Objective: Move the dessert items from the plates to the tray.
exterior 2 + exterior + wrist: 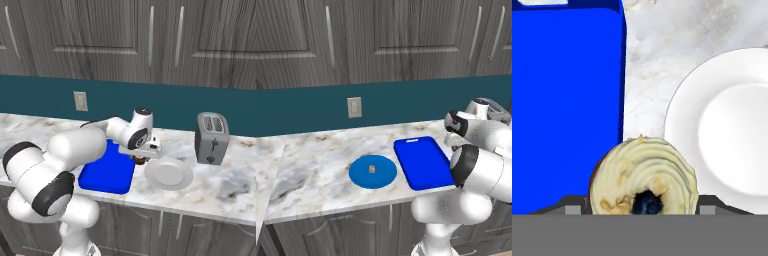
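Note:
My gripper (141, 159) is shut on a dessert item (644, 175), a round cake with a swirl of cream topping and a dark spot. It sits between my fingertips (572, 206), over the strip of counter between the tray and the white plate. The bright-blue rectangular tray (423, 162) (107, 172) (562, 100) lies just left of it. The pale round plate (168, 173) (732, 125) lies just right of it, with nothing on it. Further left, the round blue plate (372, 171) carries a small tan dessert item (372, 169).
A grey toaster (212, 131) stands at the back right of the marble counter (316, 160). A wall outlet (354, 107) is on the teal backsplash. The counter's front edge runs close to the tray and both plates.

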Motion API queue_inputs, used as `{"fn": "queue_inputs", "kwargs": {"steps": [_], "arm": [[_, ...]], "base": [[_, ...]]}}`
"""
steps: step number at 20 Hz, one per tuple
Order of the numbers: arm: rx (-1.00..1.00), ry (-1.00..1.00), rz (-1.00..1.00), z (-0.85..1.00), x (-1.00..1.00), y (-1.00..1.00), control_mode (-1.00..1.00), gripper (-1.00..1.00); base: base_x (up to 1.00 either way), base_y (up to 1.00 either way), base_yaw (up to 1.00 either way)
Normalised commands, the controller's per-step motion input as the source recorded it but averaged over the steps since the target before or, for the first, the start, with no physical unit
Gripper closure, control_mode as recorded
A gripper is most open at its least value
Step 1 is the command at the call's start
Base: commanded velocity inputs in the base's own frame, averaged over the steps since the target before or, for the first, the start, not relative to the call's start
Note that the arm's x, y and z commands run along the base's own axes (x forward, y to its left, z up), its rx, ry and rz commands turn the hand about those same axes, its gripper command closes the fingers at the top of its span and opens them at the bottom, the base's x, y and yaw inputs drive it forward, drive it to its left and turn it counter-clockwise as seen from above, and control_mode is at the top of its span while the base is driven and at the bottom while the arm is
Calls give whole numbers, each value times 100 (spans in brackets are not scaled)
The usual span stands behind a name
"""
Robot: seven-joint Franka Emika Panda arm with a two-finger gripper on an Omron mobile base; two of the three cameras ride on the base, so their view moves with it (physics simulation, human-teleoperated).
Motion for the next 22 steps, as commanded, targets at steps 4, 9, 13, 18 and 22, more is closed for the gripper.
{"fn": "queue_inputs", "kwargs": {"steps": [4,9,13,18,22], "arm": [[-3,0,0,26,-10,73,-100,100],[-2,0,0,5,0,69,-100,100],[-1,-1,0,0,2,61,-100,100],[-4,0,0,0,21,48,-100,100],[-5,0,-3,0,53,14,-100,100]], "base": [[0,0,0],[0,0,0],[0,0,0],[0,0,0],[0,0,0]]}}
